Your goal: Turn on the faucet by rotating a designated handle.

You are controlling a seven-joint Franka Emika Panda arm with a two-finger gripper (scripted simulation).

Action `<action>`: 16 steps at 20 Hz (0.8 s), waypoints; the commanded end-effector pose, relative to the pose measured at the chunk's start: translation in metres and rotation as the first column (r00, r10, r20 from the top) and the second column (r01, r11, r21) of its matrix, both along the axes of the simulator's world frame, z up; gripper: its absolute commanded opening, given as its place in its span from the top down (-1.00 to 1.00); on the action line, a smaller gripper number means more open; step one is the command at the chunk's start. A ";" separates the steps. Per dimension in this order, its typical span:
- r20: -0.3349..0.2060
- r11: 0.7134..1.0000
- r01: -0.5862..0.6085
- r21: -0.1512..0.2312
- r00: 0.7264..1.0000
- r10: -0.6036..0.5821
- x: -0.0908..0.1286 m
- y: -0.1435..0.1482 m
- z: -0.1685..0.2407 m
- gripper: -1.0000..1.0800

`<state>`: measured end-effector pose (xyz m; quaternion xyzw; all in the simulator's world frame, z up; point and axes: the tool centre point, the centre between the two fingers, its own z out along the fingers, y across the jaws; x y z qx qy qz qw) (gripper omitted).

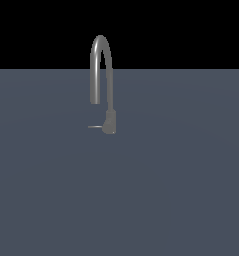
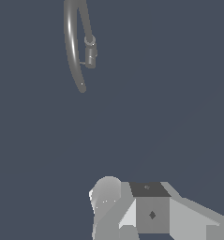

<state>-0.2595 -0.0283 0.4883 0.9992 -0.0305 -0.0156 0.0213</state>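
Only the wrist view shows the tool [image 2: 132, 211], state unclear, well apart from the faucet [image 1: 109, 75].

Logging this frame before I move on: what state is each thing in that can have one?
faucet: upright on the grey surface, no water visible at the spout.
handle: sticks out sideways from the base, toward the exterior view's left, untouched.
gripper: far from the faucet, holding nothing; open or shut cannot be told.
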 end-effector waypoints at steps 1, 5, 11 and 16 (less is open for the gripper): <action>0.000 1.000 0.000 0.000 1.000 0.000 0.000 0.000 0.000 1.00; -0.002 1.000 -0.016 -0.014 1.000 0.016 0.003 0.001 -0.001 1.00; -0.014 0.991 -0.096 -0.088 0.995 0.096 0.020 0.007 -0.008 1.00; -0.041 0.959 -0.210 -0.190 0.978 0.206 0.044 0.017 -0.019 1.00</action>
